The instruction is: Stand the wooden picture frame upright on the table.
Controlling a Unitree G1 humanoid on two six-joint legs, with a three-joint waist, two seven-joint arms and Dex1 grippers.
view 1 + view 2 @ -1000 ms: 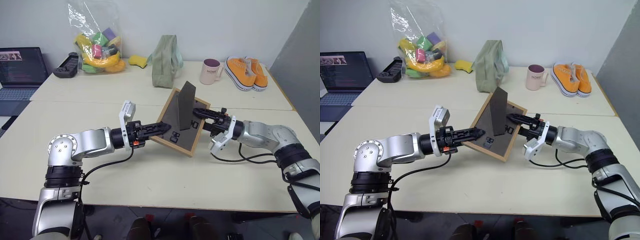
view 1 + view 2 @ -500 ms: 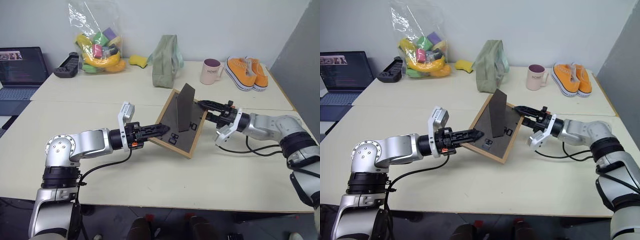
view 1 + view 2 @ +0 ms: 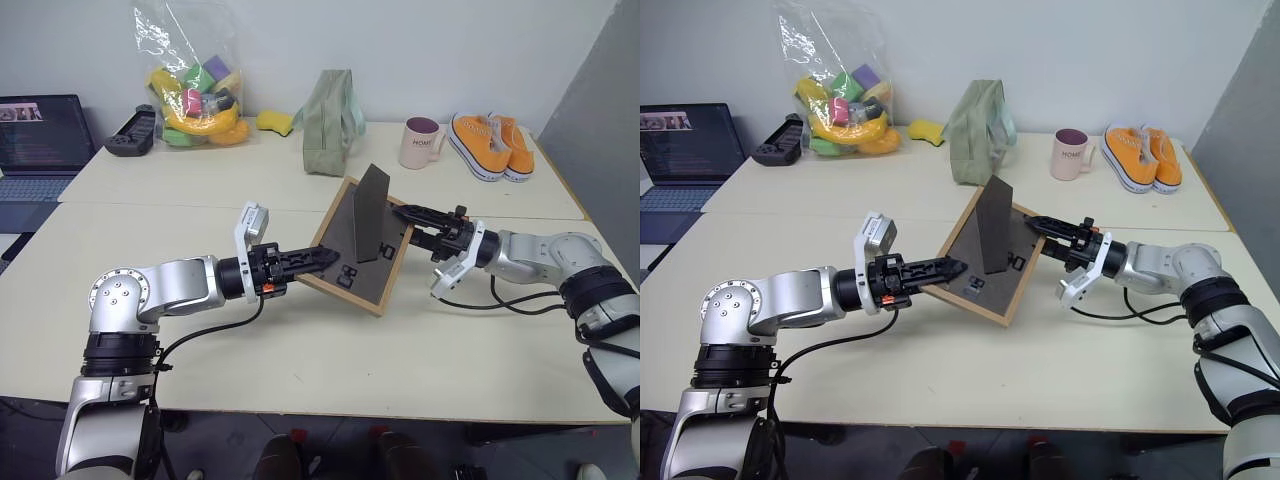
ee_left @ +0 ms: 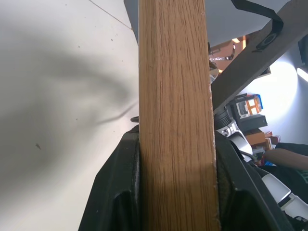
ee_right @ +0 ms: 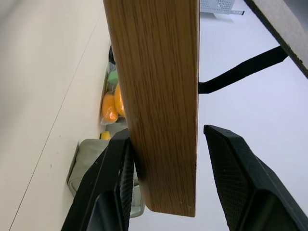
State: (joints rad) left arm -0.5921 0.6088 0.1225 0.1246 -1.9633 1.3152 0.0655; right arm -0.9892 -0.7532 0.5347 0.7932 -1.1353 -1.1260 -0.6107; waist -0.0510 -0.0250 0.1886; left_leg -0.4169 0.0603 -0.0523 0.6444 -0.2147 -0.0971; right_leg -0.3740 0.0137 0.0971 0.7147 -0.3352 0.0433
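Our left gripper (image 3: 325, 257) clamped on the wooden picture frame (image 3: 358, 245), our right gripper (image 3: 403, 214) parted around its far edge, one finger touching, frame tilted above the table (image 3: 300, 340), dark back facing us, stand folded out

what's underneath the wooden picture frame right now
The wooden picture frame is tilted over the table, back panel up. Its lower edge is well above the tabletop. Its picture side faces down, hidden.

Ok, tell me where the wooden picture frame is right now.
In the head views the wooden picture frame is mid-table, tilted, between the left gripper clamping its left edge and the right gripper, whose fingers straddle its right edge.
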